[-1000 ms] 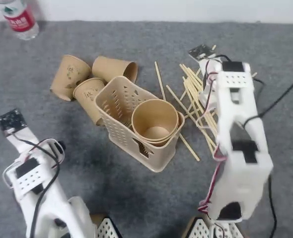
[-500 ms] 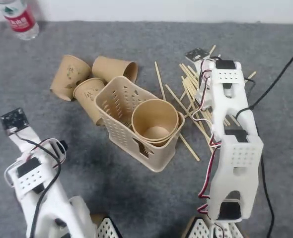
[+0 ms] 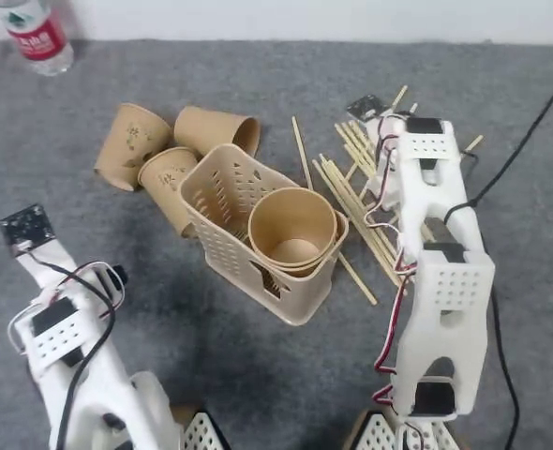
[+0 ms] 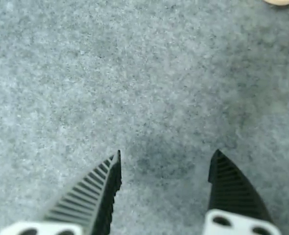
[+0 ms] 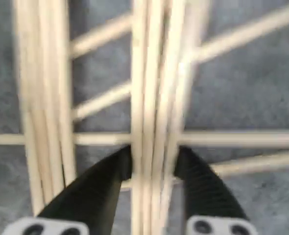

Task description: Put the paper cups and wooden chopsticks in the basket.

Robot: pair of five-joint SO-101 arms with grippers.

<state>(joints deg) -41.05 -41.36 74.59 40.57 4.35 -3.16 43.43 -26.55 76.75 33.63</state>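
Chopsticks bunched within right end effector; cups printed.

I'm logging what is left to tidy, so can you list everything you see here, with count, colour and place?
paper cups: three, brown, on their sides in a cluster left of the basket
paper cup in the basket: at least one, brown, mouth up; a second rim seems to sit under it
basket: one, beige, slotted, mid-carpet
wooden chopsticks: many, pale wood, scattered right of the basket, partly under the right arm
bottle: one, clear with a red label, far left corner
carpet: grey, under everything
left gripper: black fingers, open over bare carpet
right gripper: black fingers, closed on a bundle of chopsticks
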